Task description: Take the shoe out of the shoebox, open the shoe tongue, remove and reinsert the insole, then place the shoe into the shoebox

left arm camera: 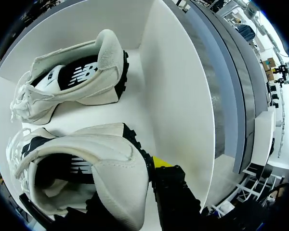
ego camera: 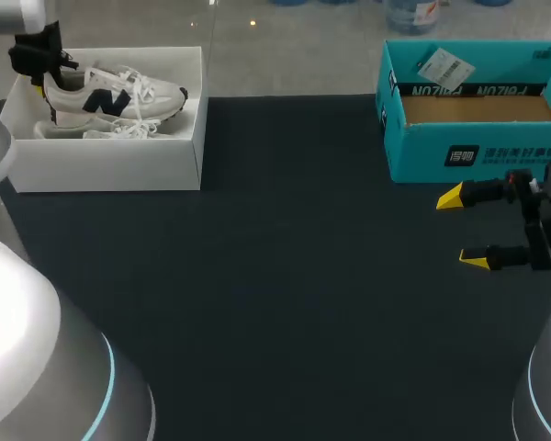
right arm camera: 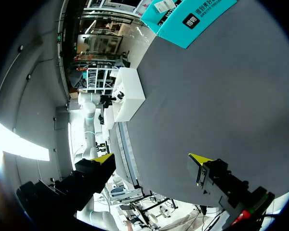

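Observation:
A white shoebox [ego camera: 110, 163] stands at the table's far left with two white sneakers bearing dark side logos. My left gripper [ego camera: 40, 57] is over the box's left end, shut on the heel of the farther sneaker [ego camera: 115, 95], which sits higher than the second sneaker [ego camera: 101, 131]. In the left wrist view the held sneaker [left arm camera: 101, 168] fills the space at my left gripper [left arm camera: 145, 169]: one yellow fingertip [left arm camera: 161, 161] presses its heel from outside and the other is hidden inside the shoe. The second sneaker [left arm camera: 77, 79] lies nearer me on the box floor. My right gripper [ego camera: 464, 230] hangs open at the right, holding nothing.
A teal cardboard box [ego camera: 477, 152] with a brown floor and a white tag stands at the far right, just behind my right gripper [right arm camera: 151, 159]. Dark mat [ego camera: 285, 276] covers the table between the two boxes. The white shoebox [right arm camera: 130, 94] shows far off in the right wrist view.

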`<action>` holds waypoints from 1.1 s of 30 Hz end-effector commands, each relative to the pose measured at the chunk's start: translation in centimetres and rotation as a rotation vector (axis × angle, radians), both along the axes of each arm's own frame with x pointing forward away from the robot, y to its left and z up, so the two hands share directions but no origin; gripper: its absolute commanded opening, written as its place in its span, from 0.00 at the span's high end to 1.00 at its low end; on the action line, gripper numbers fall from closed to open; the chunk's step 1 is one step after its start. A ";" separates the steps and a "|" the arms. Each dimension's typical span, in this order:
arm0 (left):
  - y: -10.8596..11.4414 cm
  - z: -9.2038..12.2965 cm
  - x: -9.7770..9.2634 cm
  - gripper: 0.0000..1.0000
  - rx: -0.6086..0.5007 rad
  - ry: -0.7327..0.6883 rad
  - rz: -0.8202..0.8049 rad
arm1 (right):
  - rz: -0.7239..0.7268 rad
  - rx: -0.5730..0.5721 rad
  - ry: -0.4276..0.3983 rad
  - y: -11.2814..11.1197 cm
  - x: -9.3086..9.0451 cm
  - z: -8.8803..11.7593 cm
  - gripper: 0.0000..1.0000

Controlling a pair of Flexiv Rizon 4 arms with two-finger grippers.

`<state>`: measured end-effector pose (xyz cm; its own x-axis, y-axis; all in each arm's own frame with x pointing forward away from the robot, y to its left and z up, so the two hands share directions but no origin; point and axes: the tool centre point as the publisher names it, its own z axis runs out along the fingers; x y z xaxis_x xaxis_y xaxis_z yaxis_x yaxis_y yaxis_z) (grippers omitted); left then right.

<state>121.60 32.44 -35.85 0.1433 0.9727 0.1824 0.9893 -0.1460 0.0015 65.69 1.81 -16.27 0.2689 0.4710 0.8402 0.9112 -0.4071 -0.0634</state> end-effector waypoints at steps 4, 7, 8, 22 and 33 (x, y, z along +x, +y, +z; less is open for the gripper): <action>0.3 -2.8 1.5 1.00 -0.010 0.027 -0.003 | -0.013 -0.004 -0.005 -0.1 -1.1 0.2 0.00; 0.2 -3.7 1.7 1.00 -0.014 0.044 0.009 | -0.013 -0.004 -0.005 -0.1 -1.1 0.2 0.00; 0.1 -4.0 1.7 1.00 -0.014 0.054 0.011 | -0.013 -0.004 -0.005 -0.1 -1.1 0.2 0.00; -0.3 -2.4 1.1 0.00 -0.017 0.066 -0.004 | -0.013 -0.004 -0.005 -0.1 -1.1 0.2 0.00; -1.7 3.7 -0.6 0.00 -0.106 0.036 0.014 | -0.013 -0.004 -0.005 -0.1 -1.1 0.2 0.00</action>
<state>121.47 30.42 -34.78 0.1329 0.9878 0.0810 0.9909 -0.1340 0.0080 65.69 1.81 -16.27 0.2690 0.4710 0.8401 0.9112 -0.4071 -0.0634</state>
